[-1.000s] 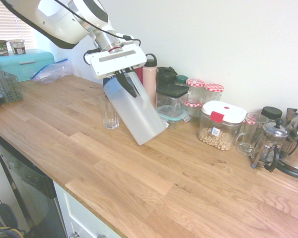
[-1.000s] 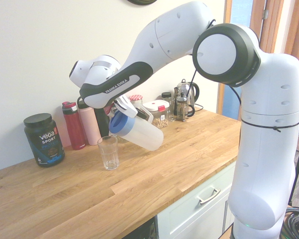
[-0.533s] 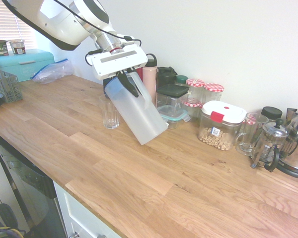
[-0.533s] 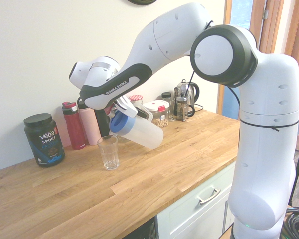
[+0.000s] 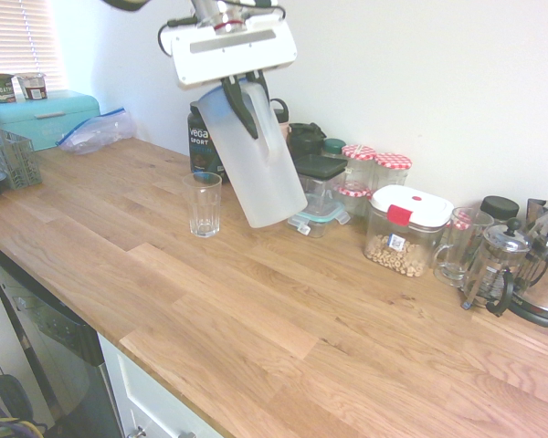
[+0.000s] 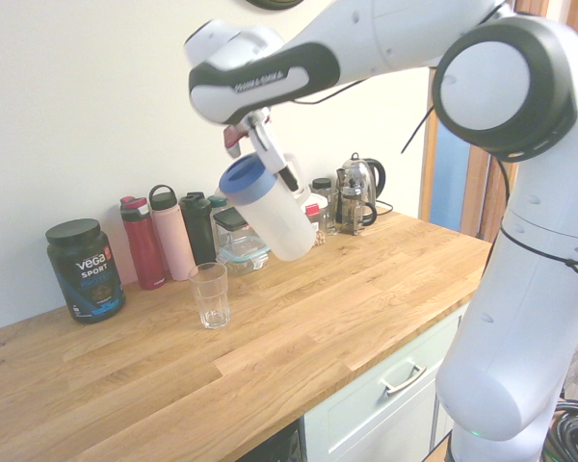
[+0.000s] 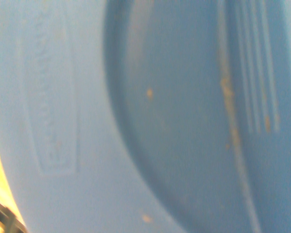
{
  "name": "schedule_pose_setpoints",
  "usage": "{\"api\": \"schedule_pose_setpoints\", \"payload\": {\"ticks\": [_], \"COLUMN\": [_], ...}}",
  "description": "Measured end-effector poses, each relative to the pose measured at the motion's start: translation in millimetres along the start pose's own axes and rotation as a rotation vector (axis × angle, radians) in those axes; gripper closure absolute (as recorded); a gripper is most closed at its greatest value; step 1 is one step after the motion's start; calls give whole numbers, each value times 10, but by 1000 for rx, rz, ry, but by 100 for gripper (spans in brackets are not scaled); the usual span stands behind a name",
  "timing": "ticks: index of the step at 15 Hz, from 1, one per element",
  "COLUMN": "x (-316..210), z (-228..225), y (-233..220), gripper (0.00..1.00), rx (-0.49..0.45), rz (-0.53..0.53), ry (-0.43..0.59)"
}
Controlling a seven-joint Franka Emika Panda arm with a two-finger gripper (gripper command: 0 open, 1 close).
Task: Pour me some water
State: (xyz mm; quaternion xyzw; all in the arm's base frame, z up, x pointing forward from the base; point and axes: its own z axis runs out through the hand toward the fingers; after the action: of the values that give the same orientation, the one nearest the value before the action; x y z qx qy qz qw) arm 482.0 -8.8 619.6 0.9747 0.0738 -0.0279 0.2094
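Gripper (image 5: 244,91) is clamping the pitcher (image 5: 256,160) by its handle — hanging tilted, above and beside the glass (image 5: 202,203).

Frosted translucent plastic pitcher (image 5: 256,164) with matt blue plastic lid (image 6: 243,179), clear ribbed drinking glass (image 5: 203,204), oiled plank-wood worktop (image 5: 283,319)

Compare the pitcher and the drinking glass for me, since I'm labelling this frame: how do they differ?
The pitcher hangs tilted in the gripper; the glass stands upright on the counter. The pitcher is frosted white, blue-lidded and larger; the glass is clear, open-topped and smaller.
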Motion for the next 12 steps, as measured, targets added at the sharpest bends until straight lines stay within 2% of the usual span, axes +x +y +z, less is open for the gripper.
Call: {"api": "schedule_pose_setpoints", "payload": {"ticks": [2,5,8,12], "x": [-302,-408,-438,-557], "z": [188,812,1214,1325], "y": [264,393,350,475], "gripper": [100,100,100,100], "rx": [110,235,316,379], "rz": [84,231,392,593], "ry": [16,-6,-35,-28]}}
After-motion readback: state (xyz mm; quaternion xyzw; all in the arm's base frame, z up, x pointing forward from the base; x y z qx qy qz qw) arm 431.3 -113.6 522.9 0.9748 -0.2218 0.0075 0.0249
